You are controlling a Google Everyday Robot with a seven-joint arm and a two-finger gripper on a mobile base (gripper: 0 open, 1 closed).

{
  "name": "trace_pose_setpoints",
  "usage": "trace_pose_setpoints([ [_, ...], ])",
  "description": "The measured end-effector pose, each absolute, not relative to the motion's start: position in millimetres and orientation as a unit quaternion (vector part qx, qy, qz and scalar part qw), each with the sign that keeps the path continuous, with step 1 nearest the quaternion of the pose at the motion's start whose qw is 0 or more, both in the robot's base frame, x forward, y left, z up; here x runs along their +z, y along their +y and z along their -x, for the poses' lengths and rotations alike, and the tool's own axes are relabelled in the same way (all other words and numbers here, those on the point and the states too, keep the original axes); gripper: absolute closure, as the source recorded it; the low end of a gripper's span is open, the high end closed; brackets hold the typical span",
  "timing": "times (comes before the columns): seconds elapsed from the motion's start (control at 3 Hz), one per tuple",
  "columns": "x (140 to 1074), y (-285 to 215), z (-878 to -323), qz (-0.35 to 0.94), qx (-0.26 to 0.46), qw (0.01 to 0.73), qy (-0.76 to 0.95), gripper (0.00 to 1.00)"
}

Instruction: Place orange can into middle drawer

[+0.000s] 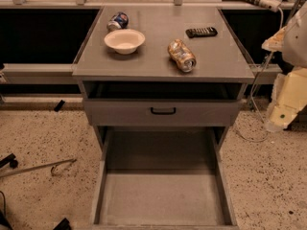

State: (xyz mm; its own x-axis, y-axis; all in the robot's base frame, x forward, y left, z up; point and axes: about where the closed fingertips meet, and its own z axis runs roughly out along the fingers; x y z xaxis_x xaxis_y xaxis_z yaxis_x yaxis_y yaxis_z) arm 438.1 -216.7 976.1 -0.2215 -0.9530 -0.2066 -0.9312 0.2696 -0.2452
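Observation:
The orange can (181,55) lies on its side on the grey cabinet top (158,68), right of centre near the front edge. The middle drawer (163,195) is pulled wide open at the bottom, and its flat floor is bare. My gripper (282,114) is at the right edge of the camera view, on the pale cream arm. It hangs beside the cabinet, right of and below the can, apart from it and holding nothing I can see.
A white bowl (124,40), a blue-and-white can (117,20) and a black remote (201,32) also sit on the cabinet top. A shallow drawer front with a black handle (163,111) sits above the open drawer. A cable (254,109) hangs at the right, and a metal rod (38,167) lies on the floor at the left.

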Motion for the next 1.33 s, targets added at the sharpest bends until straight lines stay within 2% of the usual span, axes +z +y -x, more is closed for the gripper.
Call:
trace_pose_setpoints([
  [0.67,964,-206,-454,0.594,-0.009,0.18,0.784,0.0],
  [1.33,942,-151,-565,0.513,0.04,0.282,0.81,0.0],
])
